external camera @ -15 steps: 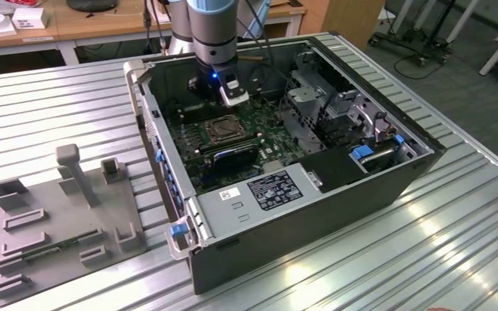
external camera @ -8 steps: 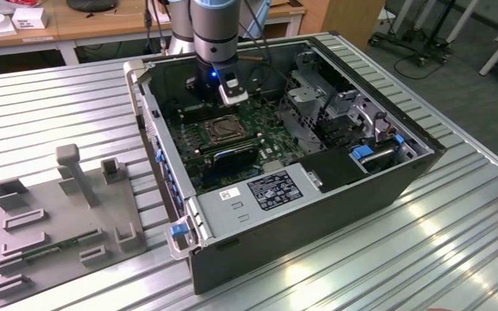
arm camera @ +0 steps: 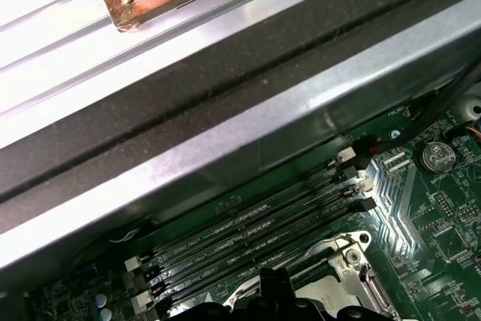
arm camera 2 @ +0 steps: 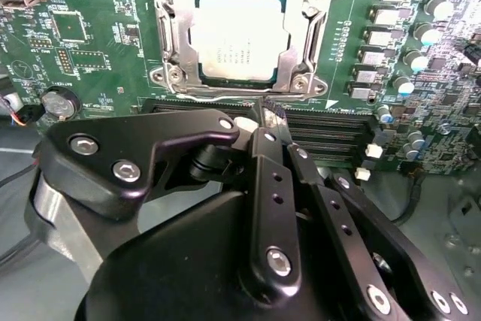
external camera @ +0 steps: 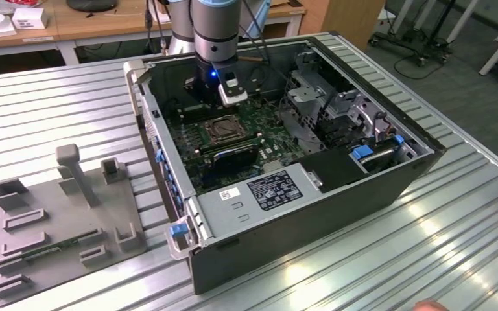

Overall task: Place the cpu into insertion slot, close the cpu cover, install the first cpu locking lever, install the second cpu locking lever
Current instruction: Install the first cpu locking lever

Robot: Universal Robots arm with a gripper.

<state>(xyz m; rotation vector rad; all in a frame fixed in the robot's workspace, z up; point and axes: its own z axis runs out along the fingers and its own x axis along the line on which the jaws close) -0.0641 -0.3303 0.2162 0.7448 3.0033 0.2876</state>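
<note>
Silvery cpu cover [arm camera 2: 239, 26] down over cpu [arm camera 2: 239, 39], seated in insertion slot [arm camera 2: 169, 31] — claw [arm camera 2: 264, 110] fingertips pressed together, empty, at slot's 6 o'clock edge, likely for working lever.

In the second wrist view the chip [arm camera 2: 239, 39] lies flat in its socket [arm camera 2: 239, 89], pale metal top facing up. The silvery cover [arm camera 2: 297, 31] lies closed over it, its frame running along the chip's edges and its square window leaving the chip's middle bare. Green circuit board [arm camera 2: 98, 43] surrounds the socket, with a round coin battery [arm camera 2: 60, 103] off to one side and a row of small silver-topped cylinders [arm camera 2: 421, 58] on the other. Long black memory slots [arm camera 2: 331, 127] run just beside the socket. The black hand [arm camera 2: 267, 110] fills the foreground, its fingers [arm camera 2: 272, 119] pressed together at the tips, which sit just over the socket's near edge.
</note>
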